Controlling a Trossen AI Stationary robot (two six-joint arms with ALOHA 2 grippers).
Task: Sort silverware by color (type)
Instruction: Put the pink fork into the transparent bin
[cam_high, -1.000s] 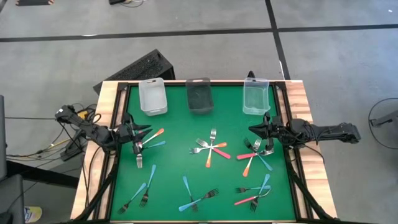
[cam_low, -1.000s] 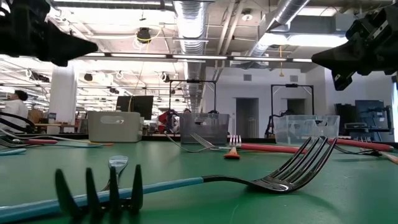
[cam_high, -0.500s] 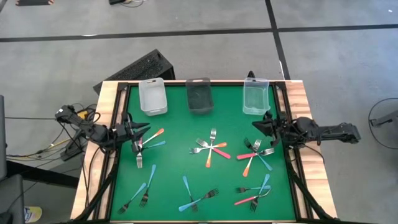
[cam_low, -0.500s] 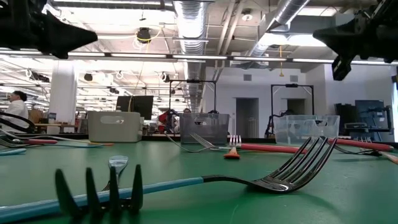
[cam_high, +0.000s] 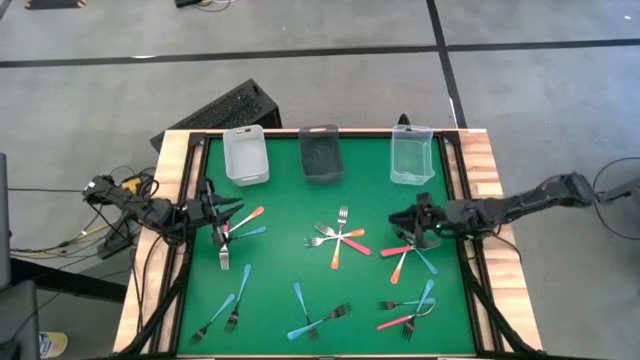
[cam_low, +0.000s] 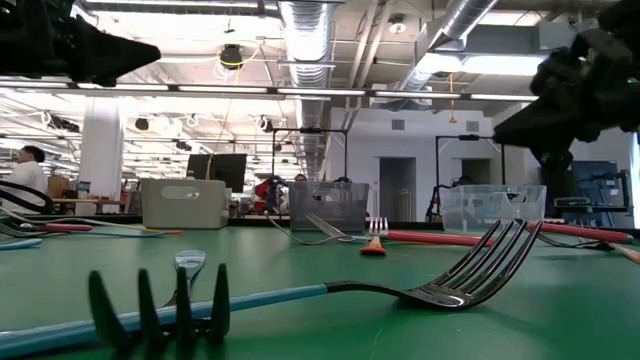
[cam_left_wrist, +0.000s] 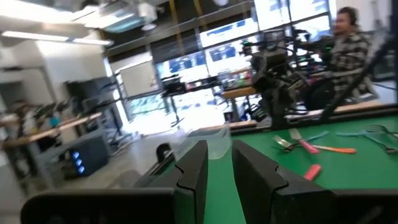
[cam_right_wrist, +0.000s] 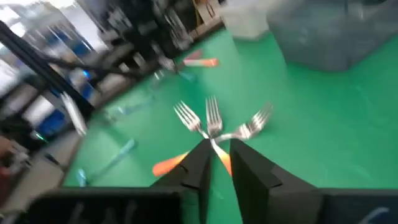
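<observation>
The silverware lies in several clusters on the green mat (cam_high: 290, 270): forks with blue, orange and pink-red handles. My left gripper (cam_high: 230, 213) hovers at the mat's left side above an orange fork (cam_high: 252, 214) and a blue fork (cam_high: 254, 232). Its fingers (cam_left_wrist: 194, 171) stand a narrow gap apart with nothing between them. My right gripper (cam_high: 393, 222) hangs above the left part of the right-hand cluster (cam_high: 412, 254), also slightly open and empty (cam_right_wrist: 217, 158). Ahead of it its wrist view shows the middle cluster (cam_right_wrist: 214, 124). In the low view both grippers stay well above the mat (cam_low: 90, 50) (cam_low: 555, 105).
Three small bins stand along the far edge: a white one (cam_high: 245, 156), a dark one (cam_high: 320, 153) and a clear one (cam_high: 411, 157). More fork clusters lie near the front edge (cam_high: 225, 313) (cam_high: 316, 318) (cam_high: 410, 308). Wooden rails border the mat (cam_high: 170, 230). A person sits beyond the table (cam_left_wrist: 345, 37).
My right gripper has moved slightly toward the table's left over the right-hand fork cluster, sinking a little and rolling as it went. The forks have not moved.
</observation>
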